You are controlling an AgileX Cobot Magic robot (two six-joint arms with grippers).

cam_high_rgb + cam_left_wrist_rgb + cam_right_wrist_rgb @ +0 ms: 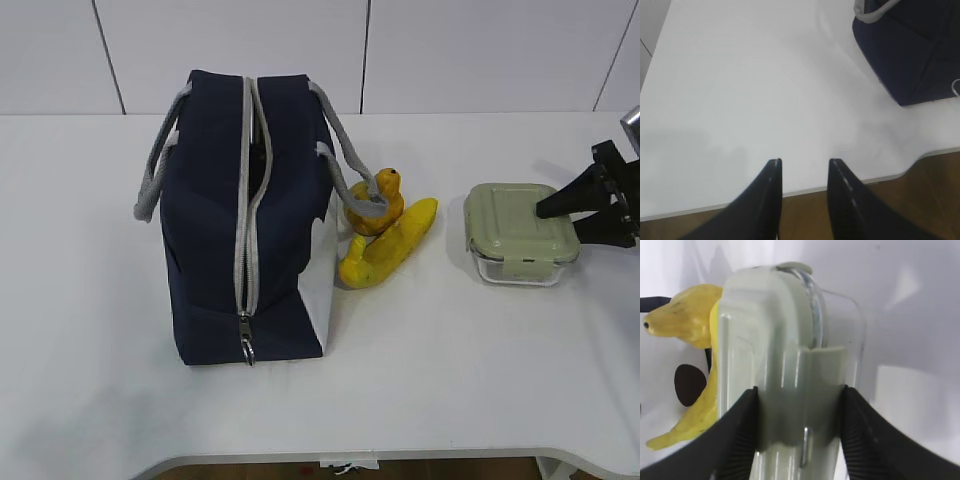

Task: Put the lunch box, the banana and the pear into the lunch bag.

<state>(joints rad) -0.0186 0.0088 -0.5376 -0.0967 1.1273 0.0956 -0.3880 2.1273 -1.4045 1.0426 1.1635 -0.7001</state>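
The navy lunch bag (pixel 215 220) stands at the left of the table, its grey zipper running over the top and a narrow dark gap showing near the top. Its corner shows in the left wrist view (pixel 910 55). The pear (pixel 378 205) and the banana (pixel 395 245) lie against the bag's right side. Right of them the lunch box (pixel 520 232) rests on the table. My right gripper (pixel 562 222) clamps its right edge. In the right wrist view its jaws (pixel 800 400) press both faces of the lunch box (pixel 780 330), with the pear (pixel 685 320) and banana (pixel 695 415) behind. My left gripper (pixel 805 162) hangs open and empty over the table's front edge.
The white table (pixel 450 380) ends at a front edge (pixel 880 178) just under my left gripper, with brown floor below. A grey bag handle (pixel 160 160) sticks out to the left, and another drapes over the pear. A white wall stands behind.
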